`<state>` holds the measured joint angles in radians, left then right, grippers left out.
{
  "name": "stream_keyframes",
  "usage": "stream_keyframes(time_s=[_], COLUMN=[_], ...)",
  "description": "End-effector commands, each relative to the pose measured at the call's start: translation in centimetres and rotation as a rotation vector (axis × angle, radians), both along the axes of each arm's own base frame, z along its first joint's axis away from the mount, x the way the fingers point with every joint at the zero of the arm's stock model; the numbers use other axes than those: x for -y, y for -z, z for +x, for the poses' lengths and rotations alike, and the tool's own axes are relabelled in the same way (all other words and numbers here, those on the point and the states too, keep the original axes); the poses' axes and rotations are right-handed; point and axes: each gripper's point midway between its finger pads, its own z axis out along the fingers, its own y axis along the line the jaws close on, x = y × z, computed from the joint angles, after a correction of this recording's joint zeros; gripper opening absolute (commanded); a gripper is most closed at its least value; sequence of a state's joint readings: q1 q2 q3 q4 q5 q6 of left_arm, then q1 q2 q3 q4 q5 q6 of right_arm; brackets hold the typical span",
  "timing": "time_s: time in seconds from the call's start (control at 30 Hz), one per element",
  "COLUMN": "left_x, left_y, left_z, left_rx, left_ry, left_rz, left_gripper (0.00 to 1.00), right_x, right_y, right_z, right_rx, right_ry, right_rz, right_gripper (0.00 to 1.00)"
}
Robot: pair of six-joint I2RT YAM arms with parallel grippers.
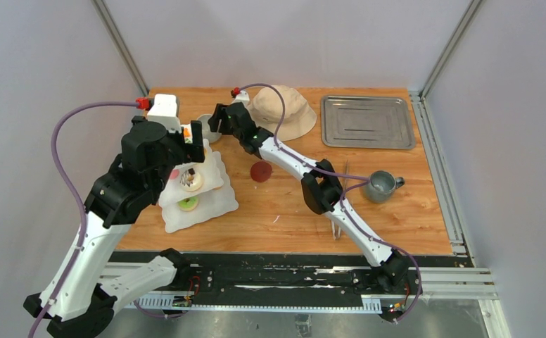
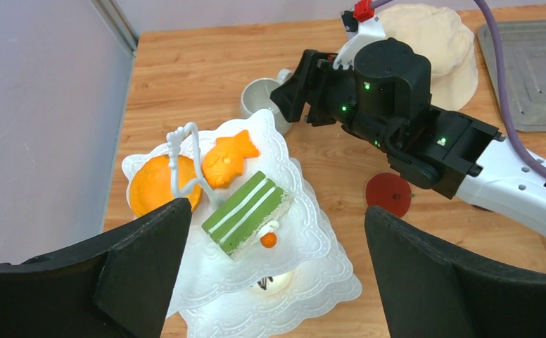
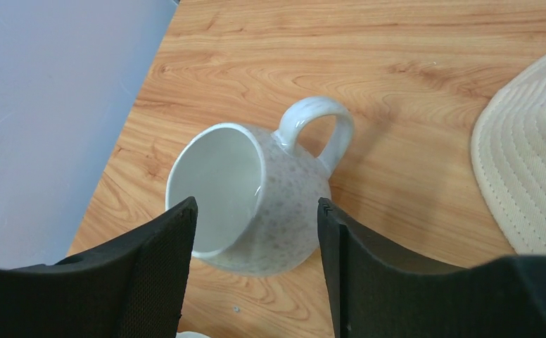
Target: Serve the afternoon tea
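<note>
The white wavy-edged three-tier stand [image 1: 217, 201] stands at the table's left. In the left wrist view its top tier [image 2: 295, 176] holds a round orange pastry [image 2: 150, 186], an orange fish-shaped pastry [image 2: 226, 159] and a green striped cake [image 2: 247, 211]. A cream pastry [image 2: 270, 285] lies on a lower tier. My left gripper [image 2: 277, 218] hovers open and empty above the stand [image 1: 193, 144]. The white mug [image 3: 270, 204] sits behind the stand. My right gripper [image 3: 256, 218] is open with a finger on either side of the mug, apart from it. The grey mug [image 1: 381, 186] stands at the right.
A beige bucket hat [image 1: 282, 110] lies at the back centre, close to the right gripper [image 1: 214, 127]. A metal tray [image 1: 366, 121] is at the back right. A red disc [image 1: 261, 171] lies beside the stand. Long metal tongs [image 1: 339, 218] lie under the right arm.
</note>
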<state>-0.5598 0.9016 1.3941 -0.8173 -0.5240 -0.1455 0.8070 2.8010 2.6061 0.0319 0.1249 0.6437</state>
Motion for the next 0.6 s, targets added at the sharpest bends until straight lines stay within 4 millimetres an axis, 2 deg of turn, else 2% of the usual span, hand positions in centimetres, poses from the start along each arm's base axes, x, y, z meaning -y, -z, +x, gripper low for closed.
stream_keyframes(time_s=[0.0, 0.23, 0.4, 0.57], left_x=[-0.1, -0.5, -0.4, -0.3], left_y=[-0.6, -0.6, -0.6, -0.7], left_z=[0.0, -0.4, -0.4, -0.3], left_rx=[0.026, 0.023, 0.025, 0.026], left_ry=[-0.010, -0.024, -0.021, -0.018], left_rz=[-0.018, -0.027, -0.036, -0.039], left_gripper=[0.98, 0.98, 0.98, 0.98], right_x=[-0.4, -0.8, -0.5, -0.4], right_y=[0.6, 1.0, 1.2, 0.7], right_z=[0.2, 0.6, 0.3, -0.5], right_rx=[0.007, 0.006, -0.008, -0.023], right_ry=[0.015, 0.020, 0.007, -0.014], right_rz=[0.011, 0.051, 0.033, 0.023], right_gripper=[0.62, 0.60, 0.46, 0.24])
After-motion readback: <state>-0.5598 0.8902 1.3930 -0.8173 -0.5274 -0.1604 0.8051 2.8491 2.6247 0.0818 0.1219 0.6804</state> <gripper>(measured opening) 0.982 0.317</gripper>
